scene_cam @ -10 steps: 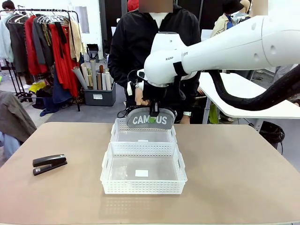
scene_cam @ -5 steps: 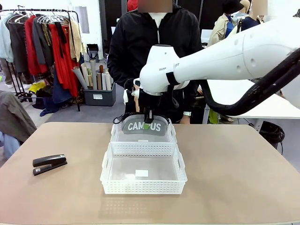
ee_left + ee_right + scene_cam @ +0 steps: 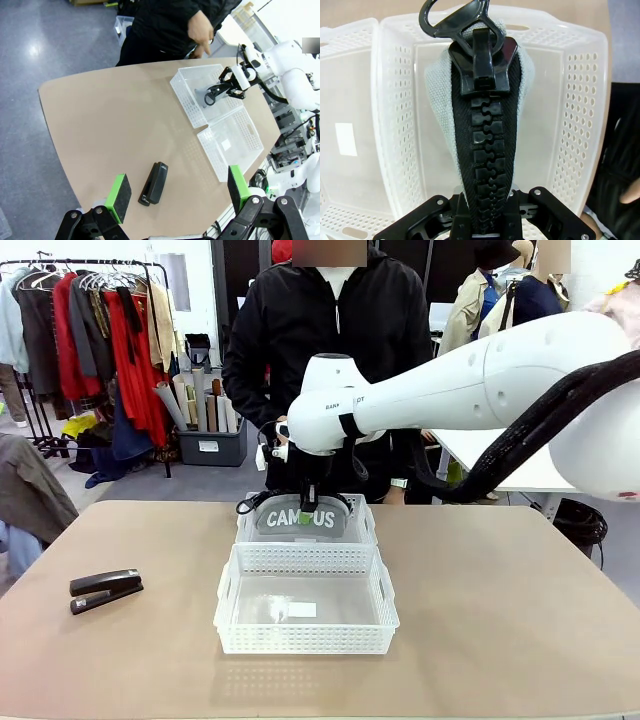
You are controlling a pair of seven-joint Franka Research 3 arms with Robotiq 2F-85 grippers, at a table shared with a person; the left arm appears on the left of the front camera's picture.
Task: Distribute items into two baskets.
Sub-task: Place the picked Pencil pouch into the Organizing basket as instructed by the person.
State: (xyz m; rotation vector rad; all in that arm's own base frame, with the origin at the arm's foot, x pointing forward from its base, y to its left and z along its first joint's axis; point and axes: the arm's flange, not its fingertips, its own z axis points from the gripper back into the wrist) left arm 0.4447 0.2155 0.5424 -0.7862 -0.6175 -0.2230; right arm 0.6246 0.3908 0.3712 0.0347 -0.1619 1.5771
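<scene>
My right gripper (image 3: 306,512) is shut on the grey "CAMPUS" pouch (image 3: 301,517) and holds it partly down inside the far white basket (image 3: 360,531). The right wrist view looks along the pouch's black zip (image 3: 484,145) into that far basket (image 3: 580,100), with the near basket (image 3: 345,115) at picture left. The near basket (image 3: 305,638) holds only a small white label. The black stapler (image 3: 105,590) lies on the table's left side. My left gripper (image 3: 175,195) hangs open high above the table, off to the side, with the stapler (image 3: 154,183) ahead of its fingers.
A person (image 3: 325,350) in a black jacket stands right behind the far basket, one hand (image 3: 200,31) hanging near the table edge. The tan table (image 3: 500,610) has wide bare room on both sides of the baskets. A clothes rack (image 3: 90,330) stands far back left.
My right gripper has come down and a little to the left with the pouch, which has sunk from above the far basket's rim to partly inside it. The stapler has not moved.
</scene>
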